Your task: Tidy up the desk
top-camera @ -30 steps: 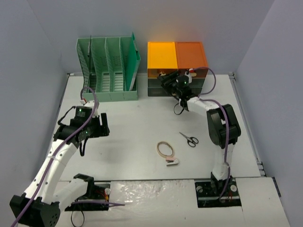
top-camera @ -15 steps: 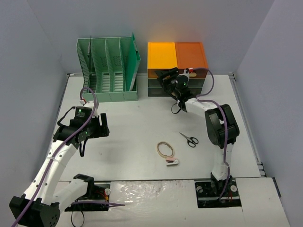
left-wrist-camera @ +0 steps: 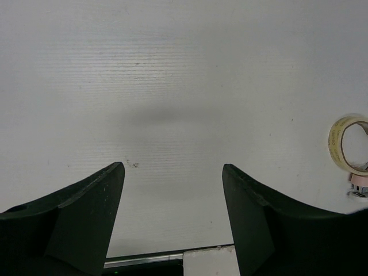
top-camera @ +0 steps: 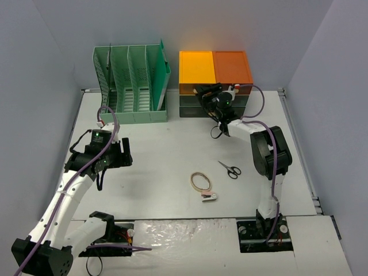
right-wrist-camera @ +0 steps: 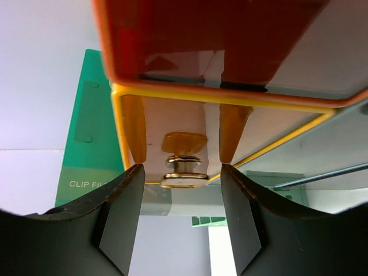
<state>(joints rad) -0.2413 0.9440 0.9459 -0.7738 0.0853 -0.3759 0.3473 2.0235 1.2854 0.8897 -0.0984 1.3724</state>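
Left arm (top-camera: 72,192) is leaning forward from its base, elbow bent. Left gripper (top-camera: 122,153) is hanging low and pointing downward at a tilt; in the wrist view the left gripper (left-wrist-camera: 172,172) is holding its jaws wide apart. Right arm (top-camera: 267,152) is standing stretched far forward, forearm angling toward the left. Right gripper (top-camera: 208,92) is pointing away from the bases, and in its wrist view (right-wrist-camera: 181,172) the jaws are standing parted, gripping nothing.

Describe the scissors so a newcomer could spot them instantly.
Start at the orange drawer unit at the back of the white desk and come toward the near edge. The scissors lie flat on bare desk, right of centre. Unlike the pale tape ring to their left, they are dark with two handle loops.
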